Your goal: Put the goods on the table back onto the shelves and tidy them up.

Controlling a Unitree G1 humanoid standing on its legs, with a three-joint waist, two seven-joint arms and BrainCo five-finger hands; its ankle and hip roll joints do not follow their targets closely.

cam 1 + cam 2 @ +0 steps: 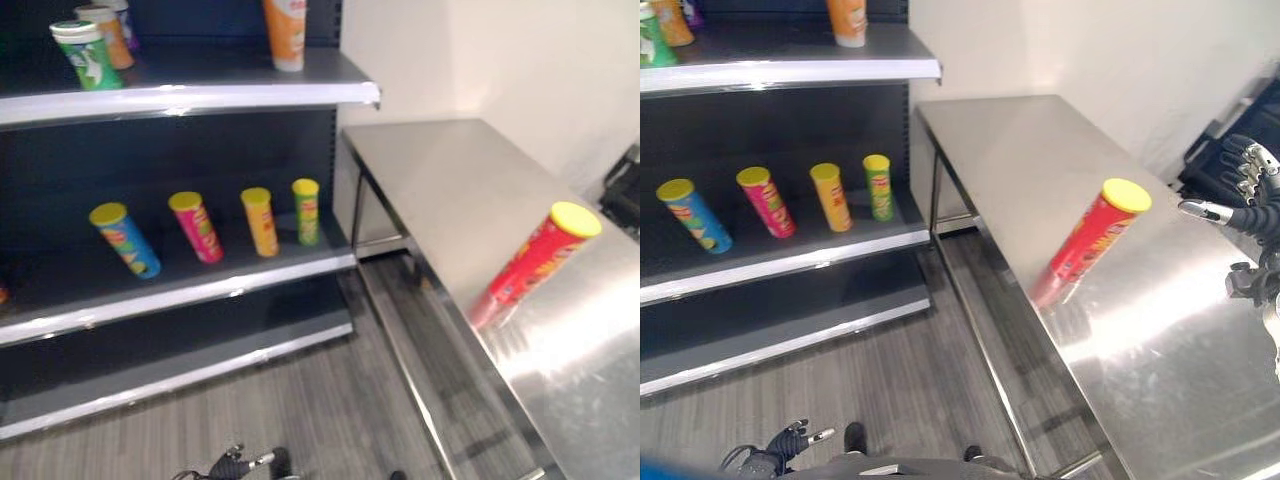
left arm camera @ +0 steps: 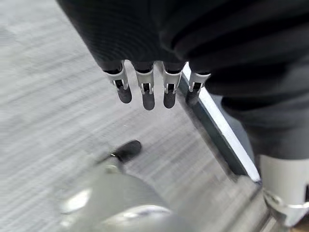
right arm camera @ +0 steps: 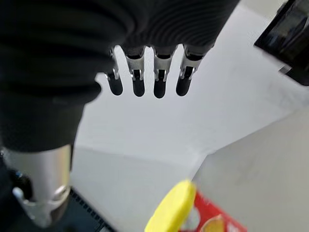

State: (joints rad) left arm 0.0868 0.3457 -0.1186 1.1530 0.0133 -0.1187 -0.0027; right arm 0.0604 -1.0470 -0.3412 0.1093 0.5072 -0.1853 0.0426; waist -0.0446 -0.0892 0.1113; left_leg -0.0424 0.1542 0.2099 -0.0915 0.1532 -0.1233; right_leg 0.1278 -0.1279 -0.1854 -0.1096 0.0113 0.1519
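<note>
Red can (image 1: 1092, 243) stands on the steel table (image 1: 1040, 150), near the table's front edge, yellow lid on top. It lies to the left of the right hand (image 1: 1250, 215), apart from it, nothing touching. The right hand hovers above the table's far right side, fingers (image 3: 137, 79) straight and relaxed, thumb apart, holding nothing. In the right wrist view the can's yellow lid (image 3: 171, 205) shows past and below the fingertips.

Left hand (image 1: 790, 440) hangs low over the floor, well apart from the can and the table; fingers (image 2: 147, 94) straight, loose, empty.

Materials: red can is a tall, slim cylinder, glossy printed wall, flat round lid. Table top is brushed metal, smooth, reflective, throwing back a blurred red image of the can. Floor (image 1: 330, 400) is grey, streaked like plank grain.

Left of the table, dark shelves (image 1: 180, 95) with pale metal front edges. Middle shelf holds four similar tubes in a row: blue can (image 1: 125, 240), pink can (image 1: 196, 227), orange can (image 1: 260, 221), green can (image 1: 306, 211), all yellow-lidded. Upper shelf holds a green-and-white tub (image 1: 87, 54) and an orange container (image 1: 285, 32).
</note>
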